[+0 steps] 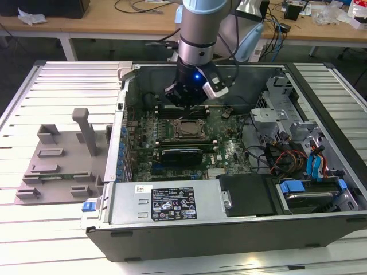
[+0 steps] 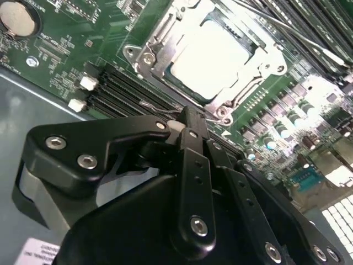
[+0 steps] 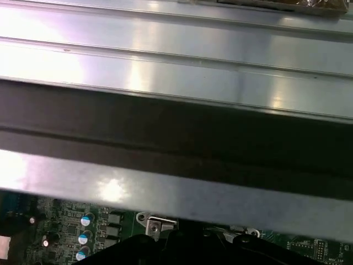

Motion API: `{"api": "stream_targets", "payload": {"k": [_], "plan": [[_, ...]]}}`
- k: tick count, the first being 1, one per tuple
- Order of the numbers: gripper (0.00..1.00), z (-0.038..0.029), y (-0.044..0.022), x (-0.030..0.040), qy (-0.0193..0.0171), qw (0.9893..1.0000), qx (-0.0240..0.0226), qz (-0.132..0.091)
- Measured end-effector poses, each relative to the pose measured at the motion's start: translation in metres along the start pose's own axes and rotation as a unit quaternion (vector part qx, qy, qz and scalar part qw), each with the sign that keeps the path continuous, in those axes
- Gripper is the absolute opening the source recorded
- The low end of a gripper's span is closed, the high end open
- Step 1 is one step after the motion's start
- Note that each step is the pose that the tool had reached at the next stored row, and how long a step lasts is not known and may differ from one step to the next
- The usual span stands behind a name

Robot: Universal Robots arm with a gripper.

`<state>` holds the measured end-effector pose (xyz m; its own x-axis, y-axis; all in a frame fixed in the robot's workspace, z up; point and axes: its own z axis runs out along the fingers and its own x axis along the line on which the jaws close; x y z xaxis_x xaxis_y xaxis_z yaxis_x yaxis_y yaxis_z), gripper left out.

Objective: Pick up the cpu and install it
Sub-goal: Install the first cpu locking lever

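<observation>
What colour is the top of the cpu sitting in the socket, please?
Pale silver-grey; the cpu shows best in the second wrist view.

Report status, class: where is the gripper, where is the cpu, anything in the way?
Gripper shut, empty, inside the computer case, just beside the socket. Cpu seated in socket. Nothing between them.
</observation>
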<state>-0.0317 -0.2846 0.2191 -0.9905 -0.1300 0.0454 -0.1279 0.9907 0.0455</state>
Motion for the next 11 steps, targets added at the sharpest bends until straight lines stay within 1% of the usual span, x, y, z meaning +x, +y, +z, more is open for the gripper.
{"api": "stream_targets", "payload": {"k": [3, 5, 9, 11], "plan": [[0.11, 0.0042, -0.0012, -0.0075, 0.0006, 1.0, -0.0001, 0.0], [0.11, 0.0056, -0.0015, -0.0098, 0.0008, 1.0, -0.0001, 0.0], [0.11, 0.0111, -0.0028, -0.0178, 0.0016, 1.0, -0.0003, 0.001], [0.11, 0.0127, -0.0033, -0.0197, 0.0017, 1.0, -0.0002, 0.001]]}}
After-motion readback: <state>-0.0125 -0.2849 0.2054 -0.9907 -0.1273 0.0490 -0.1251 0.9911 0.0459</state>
